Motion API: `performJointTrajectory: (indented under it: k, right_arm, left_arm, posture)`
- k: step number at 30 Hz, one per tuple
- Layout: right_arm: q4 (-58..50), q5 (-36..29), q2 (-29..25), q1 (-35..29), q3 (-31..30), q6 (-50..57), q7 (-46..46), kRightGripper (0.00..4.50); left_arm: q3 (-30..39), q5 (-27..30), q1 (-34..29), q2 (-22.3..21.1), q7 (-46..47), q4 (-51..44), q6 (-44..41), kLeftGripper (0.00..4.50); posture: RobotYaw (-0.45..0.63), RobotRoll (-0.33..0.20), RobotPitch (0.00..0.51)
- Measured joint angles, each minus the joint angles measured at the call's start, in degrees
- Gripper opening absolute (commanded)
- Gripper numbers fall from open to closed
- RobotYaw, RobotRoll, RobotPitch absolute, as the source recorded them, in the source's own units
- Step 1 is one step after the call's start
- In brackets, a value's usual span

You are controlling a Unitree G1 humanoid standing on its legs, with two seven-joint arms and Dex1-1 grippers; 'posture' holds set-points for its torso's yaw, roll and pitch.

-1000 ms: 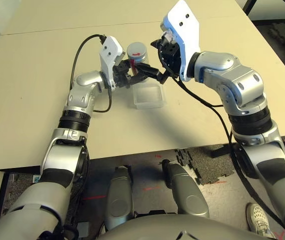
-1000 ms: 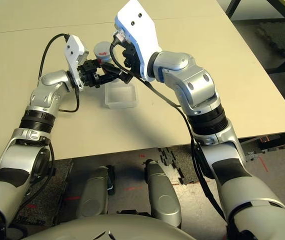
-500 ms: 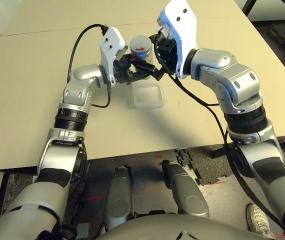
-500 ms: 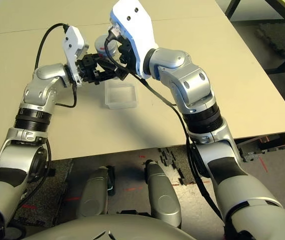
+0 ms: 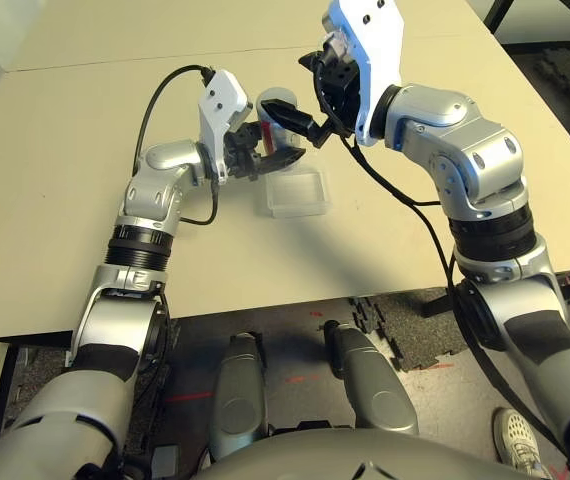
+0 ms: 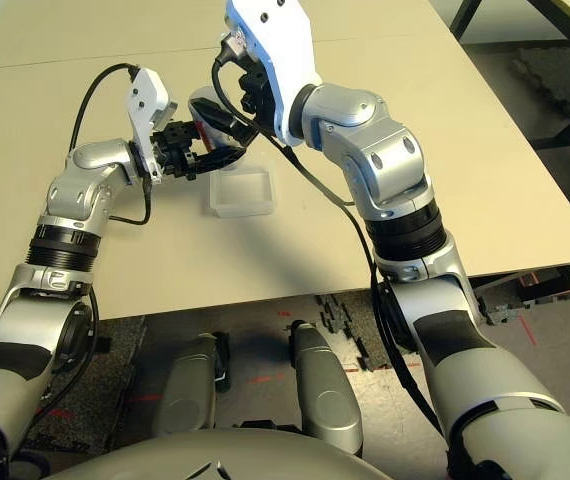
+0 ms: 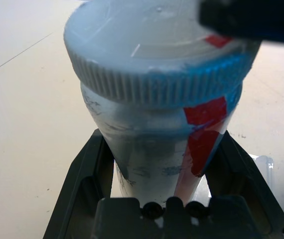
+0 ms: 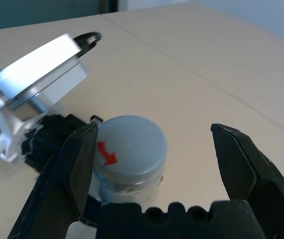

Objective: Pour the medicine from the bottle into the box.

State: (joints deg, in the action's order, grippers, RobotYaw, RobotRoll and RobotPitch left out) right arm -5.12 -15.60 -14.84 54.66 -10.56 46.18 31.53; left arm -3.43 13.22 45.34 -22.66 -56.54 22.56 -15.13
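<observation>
Uncapping looked like the step in hand: the left gripper [image 7: 157, 199] was clamped on the bottle [image 7: 157, 144], which stood upright between its fingers beside the box [image 5: 296, 192], its ribbed cap [image 8: 130, 149] on. Above it, the right gripper [image 8: 154, 164] hung with its jaws wide apart, the cap between them but untouched. Next, I judged, those jaws needed to lower around the cap and close. The box appeared empty; the bottle's contents were hidden.

Beige table [image 5: 85, 200], clear plastic box [image 5: 295, 192] resting on it
</observation>
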Motion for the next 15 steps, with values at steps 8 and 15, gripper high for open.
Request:
performJointTrajectory:
  k: [8, 15]
  right_arm:
    - [-1.49, -0.17, 0.09, -0.14, -0.03, 1.08, 0.85, 4.50]
    - [-1.49, -0.10, 0.11, -0.50, -0.03, 1.33, 0.84, 4.14]
  left_arm:
    - [0.05, 0.01, 0.13, 0.08, 0.05, 0.08, 0.00, 2.77]
    - [0.05, 0.13, 0.14, 0.48, 0.47, -0.06, -0.34, 2.77]
  posture:
    - [-0.02, 0.000, 0.173]
    - [-0.01, 0.000, 0.173]
